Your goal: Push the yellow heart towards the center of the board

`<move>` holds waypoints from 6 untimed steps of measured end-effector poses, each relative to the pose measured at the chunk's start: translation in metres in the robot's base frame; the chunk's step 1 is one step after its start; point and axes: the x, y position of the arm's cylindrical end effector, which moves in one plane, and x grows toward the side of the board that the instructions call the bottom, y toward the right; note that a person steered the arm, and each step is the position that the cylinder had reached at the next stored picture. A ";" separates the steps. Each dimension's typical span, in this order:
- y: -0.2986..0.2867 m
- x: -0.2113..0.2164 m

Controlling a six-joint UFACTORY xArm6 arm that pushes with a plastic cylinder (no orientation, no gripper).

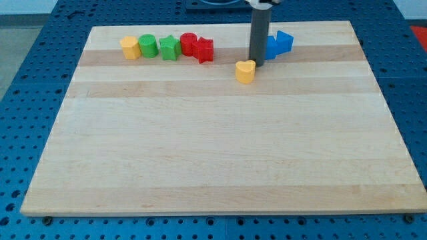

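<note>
The yellow heart (245,71) lies on the wooden board (220,153) near the view's top, a little right of the middle. My tip (257,61) stands just above and to the right of the heart, touching or nearly touching its upper right edge. The dark rod rises from there to the view's top edge and partly hides a blue block (278,45) behind it.
A row of blocks lies along the top left of the board: a yellow hexagon block (130,48), a green cylinder (148,46), a green star (169,47), a red cylinder (189,43) and a red star (205,50). A blue pegboard table surrounds the board.
</note>
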 end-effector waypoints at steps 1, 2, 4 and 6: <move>0.038 0.000; 0.064 0.012; -0.007 0.018; -0.078 0.018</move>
